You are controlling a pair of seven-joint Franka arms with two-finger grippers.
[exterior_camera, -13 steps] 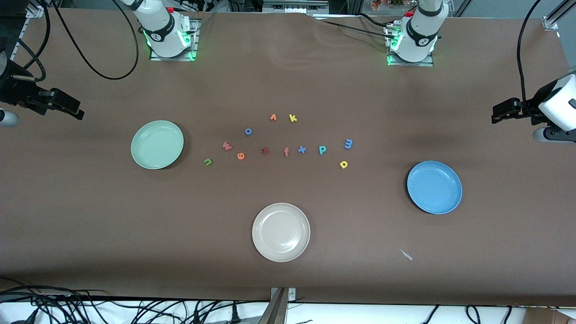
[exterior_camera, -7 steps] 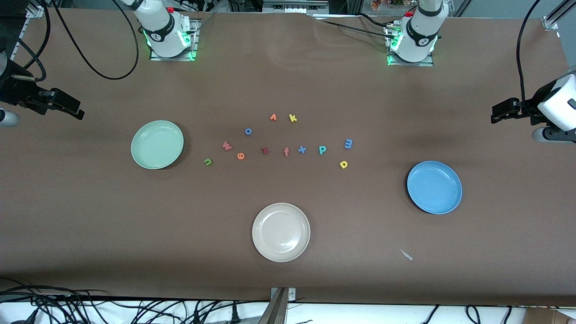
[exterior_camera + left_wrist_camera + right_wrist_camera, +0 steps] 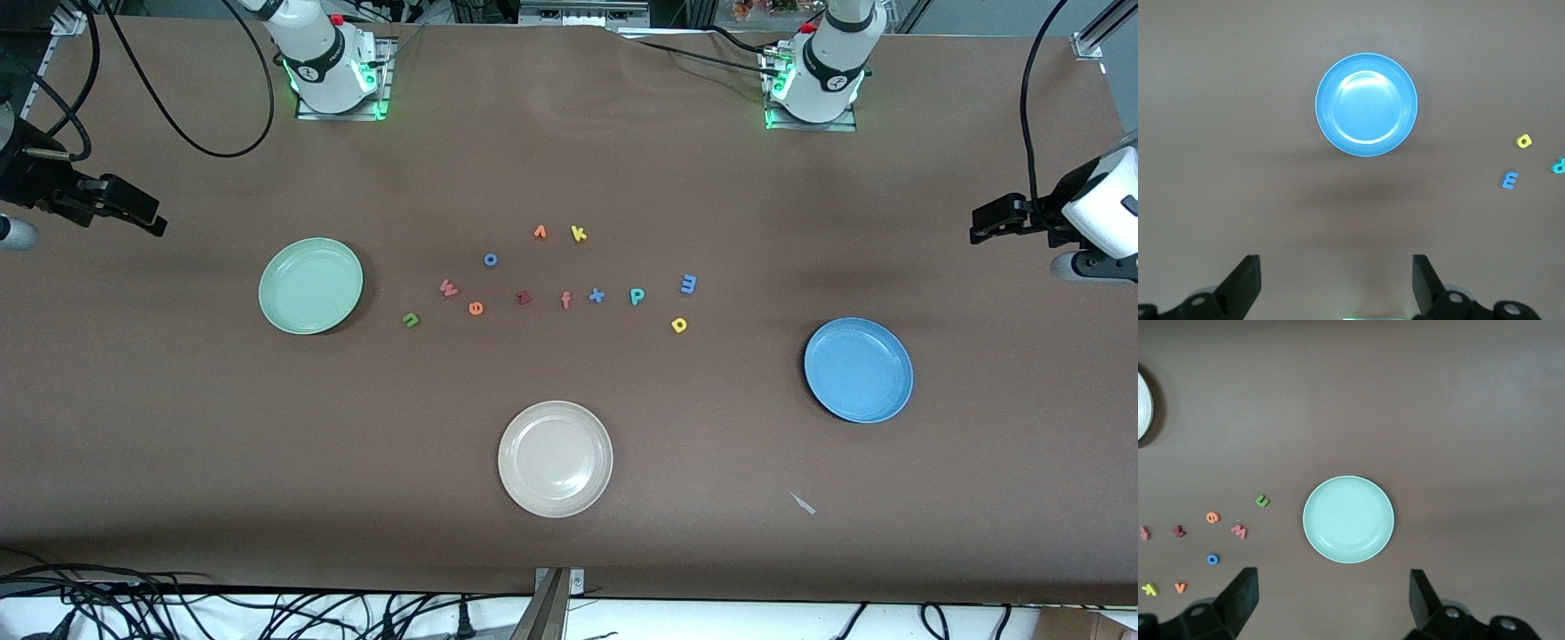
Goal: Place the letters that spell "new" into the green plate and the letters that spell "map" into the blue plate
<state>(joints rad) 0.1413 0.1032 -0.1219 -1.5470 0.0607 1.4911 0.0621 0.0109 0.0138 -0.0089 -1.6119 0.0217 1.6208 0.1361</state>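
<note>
A: Where do the plates sit?

B: The round pale mint-green plastic plate (image 3: 310,285) lies at centre-left of the front view, the round medium-blue plastic plate (image 3: 858,370) at lower right, both flat, bowl up and bare. A round beige-white plate (image 3: 555,459) sits low in the middle.

A: And the foam letters?

B: Strung in a loose row across the middle, long axis running side to side. Toward the green plate: the green n (image 3: 410,319), the orange e (image 3: 476,308) and the pinkish-red w (image 3: 448,288), the n lying turned over so it reads like a u. Toward the blue plate: the teal p (image 3: 637,296), the periwinkle-blue m (image 3: 687,284) turned on its side, the yellow a (image 3: 678,325).

A: What lies among them?

B: A dark red z (image 3: 523,298), a salmon f (image 3: 565,300) and a blue x (image 3: 597,295) fill the row's middle; a blue o (image 3: 490,260), an orange v (image 3: 540,232) and a yellow k (image 3: 578,234) lie above it.

A: The grippers?

B: The right gripper (image 3: 1331,597) hangs at the frame's left edge, the left gripper (image 3: 1336,280) at the right edge, each over bare table, fingers spread wide, holding nothing.
</note>
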